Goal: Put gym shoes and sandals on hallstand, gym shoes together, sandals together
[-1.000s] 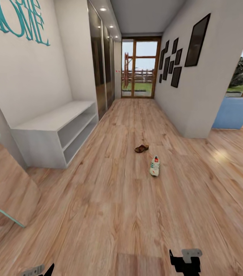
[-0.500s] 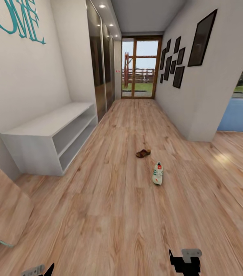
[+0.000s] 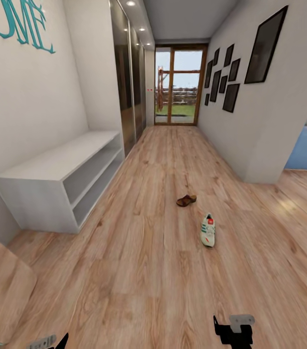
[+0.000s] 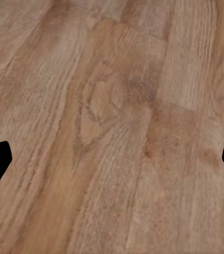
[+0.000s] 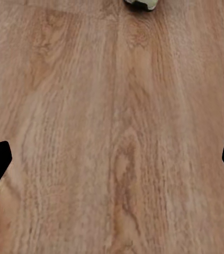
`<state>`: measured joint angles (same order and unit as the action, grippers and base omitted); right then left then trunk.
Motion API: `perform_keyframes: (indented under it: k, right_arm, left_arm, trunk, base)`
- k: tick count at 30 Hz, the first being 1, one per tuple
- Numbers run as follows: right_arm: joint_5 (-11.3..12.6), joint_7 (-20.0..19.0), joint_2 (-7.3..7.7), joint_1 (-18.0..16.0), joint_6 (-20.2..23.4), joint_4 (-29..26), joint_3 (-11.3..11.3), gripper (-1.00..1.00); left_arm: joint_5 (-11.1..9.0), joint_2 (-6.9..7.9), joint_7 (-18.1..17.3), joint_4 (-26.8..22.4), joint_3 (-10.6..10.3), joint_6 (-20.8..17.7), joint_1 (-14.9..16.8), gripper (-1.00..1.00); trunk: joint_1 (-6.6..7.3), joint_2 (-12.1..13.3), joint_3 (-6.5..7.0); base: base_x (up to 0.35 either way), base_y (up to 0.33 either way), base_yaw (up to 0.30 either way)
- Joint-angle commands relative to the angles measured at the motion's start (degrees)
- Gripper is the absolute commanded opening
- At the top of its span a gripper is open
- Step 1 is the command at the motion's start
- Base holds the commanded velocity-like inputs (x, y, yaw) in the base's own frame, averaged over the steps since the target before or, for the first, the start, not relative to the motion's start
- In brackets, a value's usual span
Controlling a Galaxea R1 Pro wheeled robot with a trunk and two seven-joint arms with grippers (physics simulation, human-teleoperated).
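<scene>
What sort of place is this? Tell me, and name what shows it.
Most likely a home's entrance corridor: a long wood-plank floor runs to a glazed door, a low white open-shelf bench stands along one wall, and a gym shoe and a sandal lie on the floor.

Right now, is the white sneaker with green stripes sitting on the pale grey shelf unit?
No, the sneaker lies on the wood floor.

The corridor floor (image 3: 139, 271) lies open as a wide lane of planks running to the glass door (image 3: 177, 87). Two things break it, both right of the hallstand (image 3: 52, 189): a sandal (image 3: 186, 200), and nearer than it a gym shoe (image 3: 207, 231), the two apart with bare floor between. The hallstand's top and both shelf tiers stand open toward the lane. Across from the hallstand, a wall corner (image 3: 260, 160) juts in and narrows the lane.
</scene>
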<state>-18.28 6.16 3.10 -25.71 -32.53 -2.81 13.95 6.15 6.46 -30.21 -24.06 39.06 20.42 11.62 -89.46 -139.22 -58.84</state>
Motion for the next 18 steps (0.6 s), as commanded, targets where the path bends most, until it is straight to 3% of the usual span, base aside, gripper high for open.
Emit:
perform_keyframes:
  k: [1, 11, 18]
  right_arm:
    - [-0.62, 0.34, -0.02, -0.05, -0.17, 0.08, 0.29, 1.0]
    - [-0.62, 0.34, -0.03, -0.05, -0.17, 0.08, 0.29, 1.0]
    - [-0.62, 0.33, -0.03, -0.05, -0.17, 0.08, 0.29, 1.0]
  left_arm:
    - [0.62, -0.04, -0.28, 0.06, 0.49, 0.32, 0.07, 1.0]
    - [0.62, -0.04, -0.29, 0.06, 0.49, 0.32, 0.07, 1.0]
    - [0.62, -0.04, -0.29, 0.06, 0.49, 0.32, 0.07, 1.0]
  trunk:
    - [-0.02, -0.02, -0.05]
    - [-0.02, -0.02, -0.05]
    - [-0.02, -0.02, -0.05]
  base:
    - [0.331, 0.129, 0.0]
    - [0.331, 0.109, 0.0]
    - [0.332, 0.018, 0.0]
